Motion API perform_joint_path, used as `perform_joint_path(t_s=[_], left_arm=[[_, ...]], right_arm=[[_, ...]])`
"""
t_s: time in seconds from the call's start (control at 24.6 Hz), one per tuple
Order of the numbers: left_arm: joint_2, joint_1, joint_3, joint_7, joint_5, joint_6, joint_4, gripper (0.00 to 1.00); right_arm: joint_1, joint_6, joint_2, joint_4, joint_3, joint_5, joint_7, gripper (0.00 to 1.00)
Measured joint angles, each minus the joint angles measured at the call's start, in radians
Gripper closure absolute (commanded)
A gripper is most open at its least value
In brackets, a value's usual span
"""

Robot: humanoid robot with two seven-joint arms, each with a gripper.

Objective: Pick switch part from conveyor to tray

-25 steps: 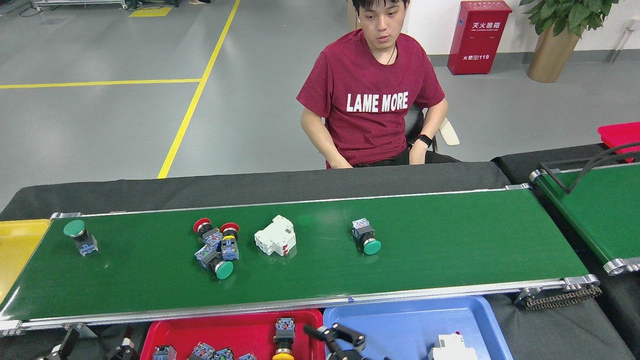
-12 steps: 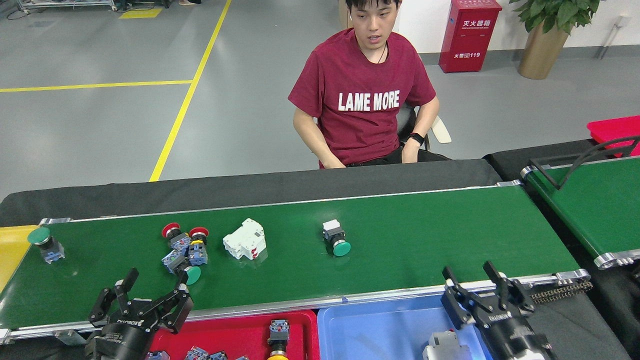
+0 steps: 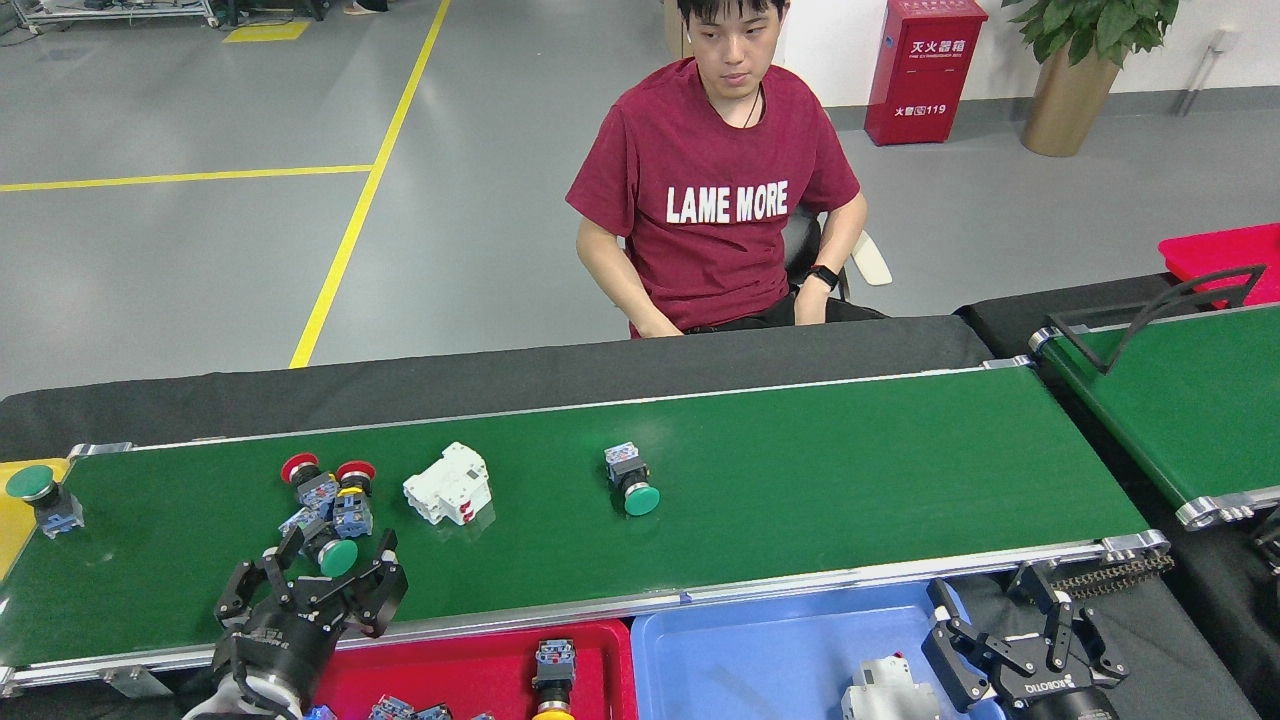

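Since the earlier frame, everything on the conveyor point(image 3: 800, 470) has shifted left, the left gripper point(image 3: 318, 590) has come up toward the cluster of switches, and the right gripper point(image 3: 1020, 640) has moved right to the blue tray's right edge.

Left fingers point(image 3: 385, 590) are spread wide around nothing, hovering just below the cluster point(image 3: 325, 505). That cluster is three push-button switches touching one another: two with red caps pointing up-left, one with a green cap point(image 3: 338, 558) pointing down-right toward the gripper, long axis diagonal. Right fingers point(image 3: 950, 650) are likewise spread wide and empty.

A single green switch point(image 3: 632, 480) lies on its side mid-belt, grey-blue block away from the robot, round cap toward it and slightly right. Another green switch point(image 3: 38, 495) stands tilted at the belt's left end beside a yellow tray point(image 3: 12, 530). A white boxy breaker point(image 3: 448, 485) lies between cluster and single switch.

The belt is smooth matte green with silver rails, on a black-draped surface point(image 3: 500, 375). The red tray point(image 3: 450, 670) holds several switches, one with a yellow cap point(image 3: 552, 680); the blue tray holds a white-grey breaker point(image 3: 880, 690). Both trays are glossy plastic with rounded corners.

A person point(image 3: 715, 190) sits behind the conveyor.
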Motion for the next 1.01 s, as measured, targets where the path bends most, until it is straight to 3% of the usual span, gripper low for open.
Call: perform_joint_path(t_s=[0.41,0.85,1.01], left_arm=[[0.095,-0.158,0.001,0.009,0.002,0.136,0.249,0.0],[0.158,-0.135,0.063,0.013,0.009,0.177,0.277,0.0],[0.176,-0.153,0.069,0.012,0.013,0.174,0.342,0.0]], right_arm=[[0.0,-0.01,0.012,0.0,0.0,0.0,-0.003,0.02],[-0.001,-0.003,0.037,0.0,0.0,0.0,-0.006,0.02],[-0.019,-0.002,0.054,0.0,-0.007,0.0,-0.006,0.02]])
